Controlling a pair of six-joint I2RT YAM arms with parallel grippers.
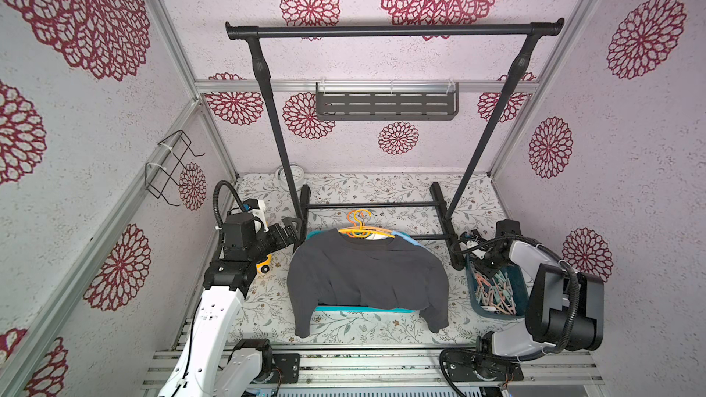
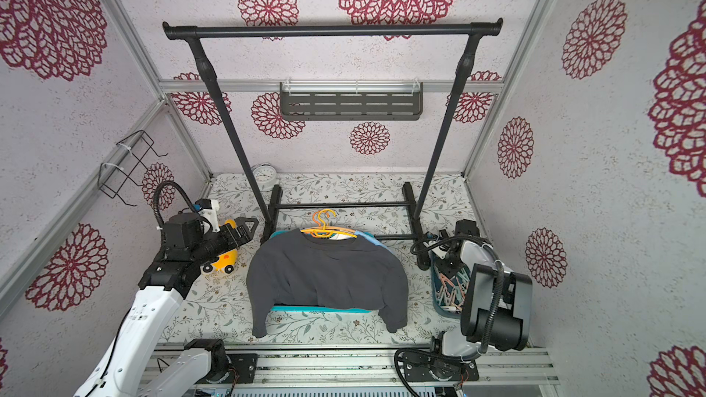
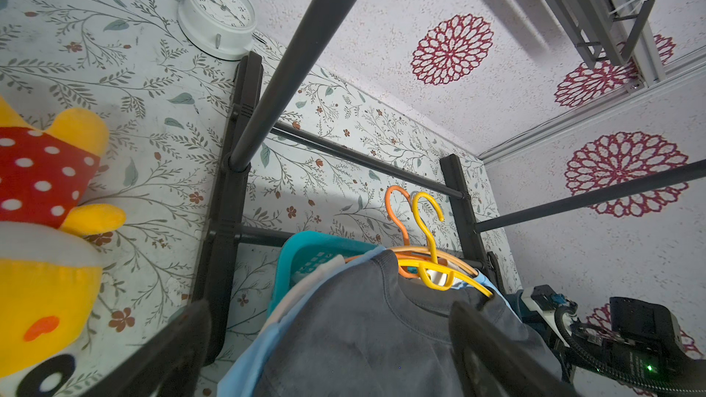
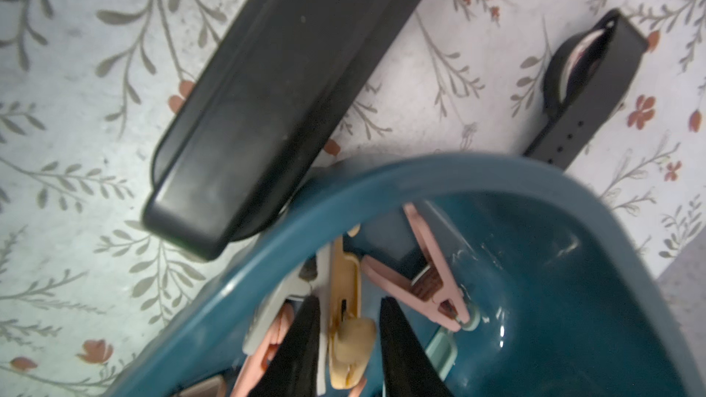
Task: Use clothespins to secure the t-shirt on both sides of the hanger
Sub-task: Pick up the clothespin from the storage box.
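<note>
My left arm (image 1: 214, 315) is white behind the black left gripper (image 1: 292, 225), right arm (image 1: 525, 257) greyish-white, both with chunky black motors (image 1: 561, 311) and ribbed black hoses (image 1: 218, 200)

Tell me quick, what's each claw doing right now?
Left claw: open, empty.
Right claw: straddling a cream clothespin in the bin; whether it grips it cannot be told.
</note>
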